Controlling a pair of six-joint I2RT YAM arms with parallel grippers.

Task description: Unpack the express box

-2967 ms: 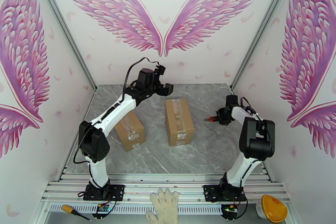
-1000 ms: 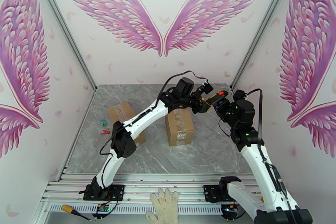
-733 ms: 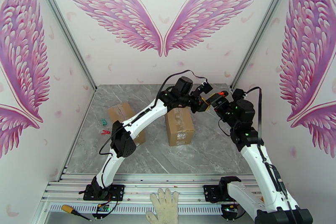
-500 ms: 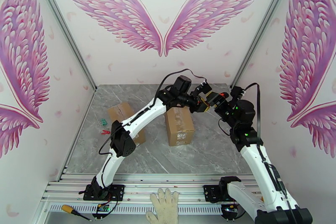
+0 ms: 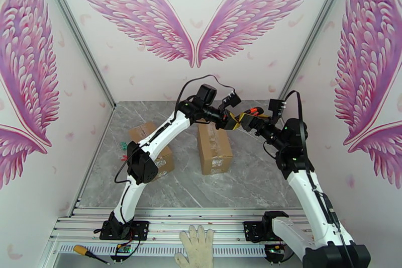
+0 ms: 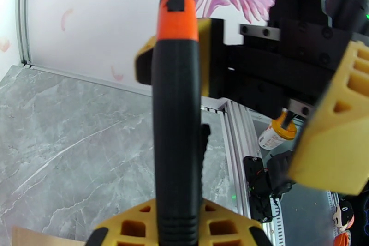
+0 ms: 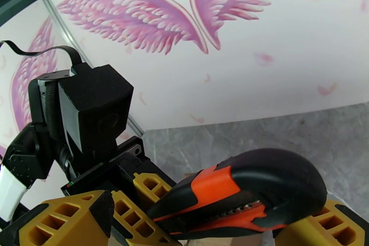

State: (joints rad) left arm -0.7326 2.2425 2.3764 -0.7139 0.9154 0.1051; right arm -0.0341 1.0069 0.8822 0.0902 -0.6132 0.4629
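STEP: tool handover, mid-air | L gripper [image 6: 177, 226] clamped on black-orange plastic utility knife [image 6: 177, 127] | R gripper [image 7: 193, 231] jaws spread wide, either side of handle | taped brown cardboard express box [image 5: 215, 148] sealed, centre of grey marble-look table [image 5: 241, 183], beneath grippers | NEXT (est.): R backs clear, L takes blade to tape seam.

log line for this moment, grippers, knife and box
phase: handover mid-air | left gripper: shut on utility knife | right gripper: open, knife between jaws | centre box: closed, untouched

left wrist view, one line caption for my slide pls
Left pincer shut on the black-and-orange cutter, open right pincer at its orange end, over the marble table
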